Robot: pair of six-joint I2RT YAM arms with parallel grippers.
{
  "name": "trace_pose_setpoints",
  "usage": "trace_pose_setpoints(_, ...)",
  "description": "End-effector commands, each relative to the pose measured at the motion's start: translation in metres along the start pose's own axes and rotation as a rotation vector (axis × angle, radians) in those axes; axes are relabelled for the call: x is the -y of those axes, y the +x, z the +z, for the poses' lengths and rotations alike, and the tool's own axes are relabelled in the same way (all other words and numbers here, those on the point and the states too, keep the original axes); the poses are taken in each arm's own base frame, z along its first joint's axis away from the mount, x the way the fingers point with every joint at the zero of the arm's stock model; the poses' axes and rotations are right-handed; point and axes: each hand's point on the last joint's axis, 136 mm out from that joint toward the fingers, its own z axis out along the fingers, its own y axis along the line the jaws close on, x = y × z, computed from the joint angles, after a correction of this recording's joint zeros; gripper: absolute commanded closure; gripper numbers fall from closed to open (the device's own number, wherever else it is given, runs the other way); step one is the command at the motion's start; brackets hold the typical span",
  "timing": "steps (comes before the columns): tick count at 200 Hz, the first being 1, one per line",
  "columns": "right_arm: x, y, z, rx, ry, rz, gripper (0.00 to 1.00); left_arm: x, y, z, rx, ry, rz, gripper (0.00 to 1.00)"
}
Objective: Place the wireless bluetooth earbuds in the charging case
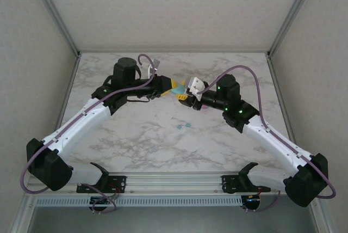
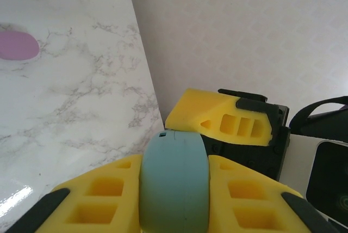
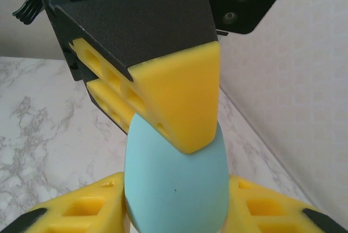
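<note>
The left gripper (image 1: 173, 86) pinched one teal case (image 2: 175, 184), the right gripper (image 1: 184, 96) pressed against its sides. Two teal earbuds (image 1: 178, 126) and one pink case (image 2: 16, 46) lay below.

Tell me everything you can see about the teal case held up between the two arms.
The teal case is a smooth, matte, rounded pebble that looks like plastic. It is closed, with a fine seam and a small notch near one edge. It is held in the air above the marble table, pinched at one end by the left pincer. The right pincer flanks its other end and appears to touch it.
</note>
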Motion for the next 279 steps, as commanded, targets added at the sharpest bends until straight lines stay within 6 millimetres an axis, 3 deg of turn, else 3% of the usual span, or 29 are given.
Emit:
trace_pose_setpoints(1, 0.007, -0.013, -0.002, 0.022, 0.005, -0.002, 0.66, 0.017, 0.001, -0.010, 0.015, 0.037, 0.051, 0.68)
trace_pose_setpoints(13, 0.005, -0.013, -0.004, 0.024, -0.011, 0.017, 0.67, 0.019, 0.001, -0.013, 0.027, 0.032, 0.088, 0.61)
trace_pose_setpoints(27, 0.002, -0.016, -0.005, 0.031, -0.050, 0.045, 0.68, 0.022, 0.001, -0.018, 0.041, 0.026, 0.163, 0.41)
trace_pose_setpoints(37, 0.000, -0.018, -0.008, 0.036, -0.084, 0.070, 0.68, 0.024, 0.003, -0.024, 0.054, 0.010, 0.261, 0.35)
trace_pose_setpoints(53, -0.003, -0.022, -0.011, 0.048, -0.143, 0.109, 0.68, 0.025, 0.007, -0.037, 0.076, -0.030, 0.475, 0.31)
trace_pose_setpoints(78, -0.010, -0.031, -0.019, 0.067, -0.262, 0.159, 0.68, 0.023, 0.030, -0.058, 0.086, -0.040, 0.977, 0.30)
trace_pose_setpoints(102, -0.019, -0.041, -0.024, 0.075, -0.358, 0.179, 0.68, 0.007, 0.041, -0.063, 0.106, -0.065, 1.251, 0.31)
trace_pose_setpoints(136, -0.024, -0.049, -0.026, 0.083, -0.417, 0.180, 0.68, 0.007, 0.044, -0.051, 0.027, -0.010, 1.288, 0.36)
trace_pose_setpoints(174, -0.023, -0.051, -0.026, 0.088, -0.418, 0.173, 0.68, 0.027, 0.031, -0.045, 0.140, 0.077, 1.275, 0.37)
trace_pose_setpoints(204, -0.024, -0.049, -0.025, 0.093, -0.421, 0.159, 0.68, 0.039, 0.037, -0.045, 0.131, 0.164, 1.254, 0.38)
trace_pose_setpoints(279, -0.022, -0.056, -0.025, 0.124, -0.414, 0.131, 0.68, 0.048, 0.041, -0.036, 0.066, 0.236, 1.204, 0.42)
